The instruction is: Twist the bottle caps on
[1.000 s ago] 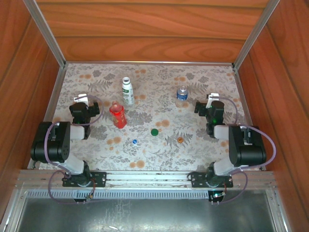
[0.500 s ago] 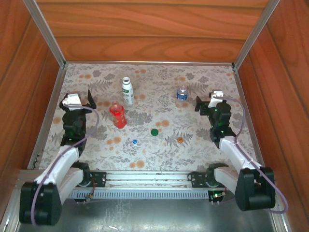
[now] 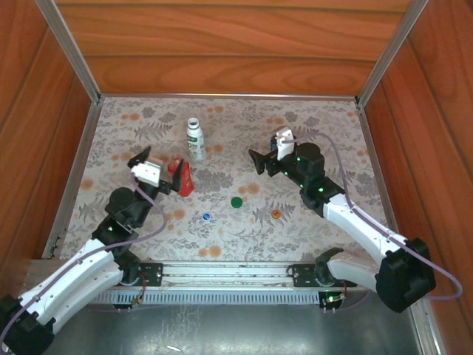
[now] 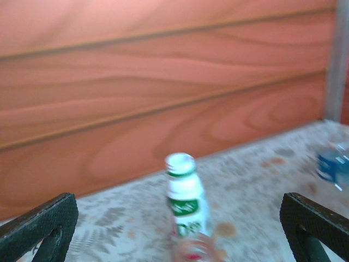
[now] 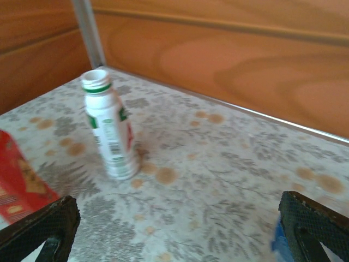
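A: Your left gripper (image 3: 157, 164) is released. Its fingers (image 4: 38, 224) stand wide apart and grasp nothing. In the top view the red bottle (image 3: 185, 179) is just beside one finger. In the left wrist view its blurred top sits low between the two fingers.

B: You cannot tell from these views if a finger touches it. Farther out, also between those fingers, the white bottle (image 4: 185, 202) stands upright with its mouth open.

A: Your right gripper (image 3: 267, 151) is released too, with the fingers wide and nothing in them. The white bottle is ahead of them, more toward the finger on the left of the right wrist view, and well apart from it.

B: The clear bottle (image 4: 331, 164) is just beside the other finger of that gripper. A blue edge of it shows there in the right wrist view.

A: The caps lie loose on the table (image 3: 332, 126), on the base side of both pairs of fingers and well apart from them: blue cap (image 3: 207, 217), green cap (image 3: 236, 201), orange cap (image 3: 275, 214).
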Robot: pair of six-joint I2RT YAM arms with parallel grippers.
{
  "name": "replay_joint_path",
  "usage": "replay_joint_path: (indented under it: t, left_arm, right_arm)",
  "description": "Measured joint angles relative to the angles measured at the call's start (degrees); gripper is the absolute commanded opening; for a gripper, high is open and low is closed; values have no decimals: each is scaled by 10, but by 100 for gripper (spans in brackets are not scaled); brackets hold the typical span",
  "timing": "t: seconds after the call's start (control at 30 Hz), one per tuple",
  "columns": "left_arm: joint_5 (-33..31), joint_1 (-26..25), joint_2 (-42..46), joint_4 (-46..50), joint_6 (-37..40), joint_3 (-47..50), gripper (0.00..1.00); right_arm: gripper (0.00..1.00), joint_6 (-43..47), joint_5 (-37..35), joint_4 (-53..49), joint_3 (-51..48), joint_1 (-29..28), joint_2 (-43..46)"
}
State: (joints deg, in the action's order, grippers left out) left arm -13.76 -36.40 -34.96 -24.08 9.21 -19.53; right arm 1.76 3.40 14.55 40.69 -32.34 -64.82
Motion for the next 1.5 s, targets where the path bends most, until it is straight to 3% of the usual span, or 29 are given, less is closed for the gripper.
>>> replay_joint_path:
  t: [0.2,0.47,0.67,1.17,1.5]
  left_arm:
    - [37,4,-56,11,-2,2,100]
    - [117,102,-83,-32,-59,46,100]
    - [170,120,-155,-84,-81,64,100]
    - [270,172,-271,-209,-106,83,100]
    - [303,176,-341,-253,-101,83,84]
  right_arm:
    - [100,14,40,-10,26,-51,-27]
    - [100,30,61,-14,37,-71,-34]
    - [100,42,78,-18,38,-81,-38]
    - [100,68,236,-29,64,-97,-62]
    - [100,67,242,-43,64,-98,-67]
